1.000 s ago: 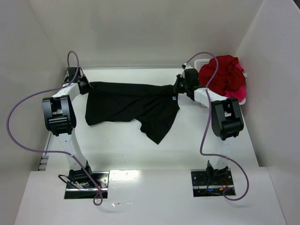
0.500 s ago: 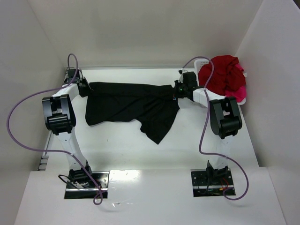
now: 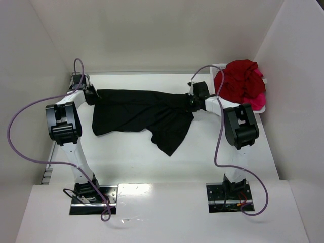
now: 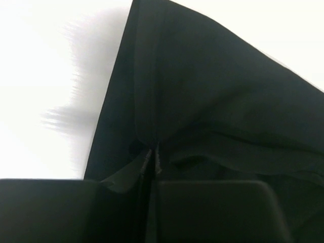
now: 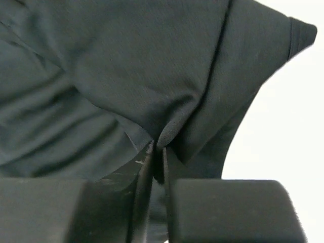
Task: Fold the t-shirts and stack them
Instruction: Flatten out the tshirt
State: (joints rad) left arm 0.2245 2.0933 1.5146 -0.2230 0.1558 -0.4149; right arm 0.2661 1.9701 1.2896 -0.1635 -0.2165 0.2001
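Left pincer [image 3: 94, 95], right pincer [image 3: 193, 102] both clenched on black t-shirt [image 3: 142, 112] corners. Shirt stretched between them, far side of table [image 3: 152, 162]. Spreading step, I judge. Next: lay flat, then fold. Red and pink shirts [image 3: 244, 81] wait in basket [image 3: 220, 65].

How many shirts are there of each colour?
black t-shirt: 1
dark red t-shirt: 1
bright pink t-shirt: 1
Total: 3, though the red and pink ones are bunched together, so more could be hidden.
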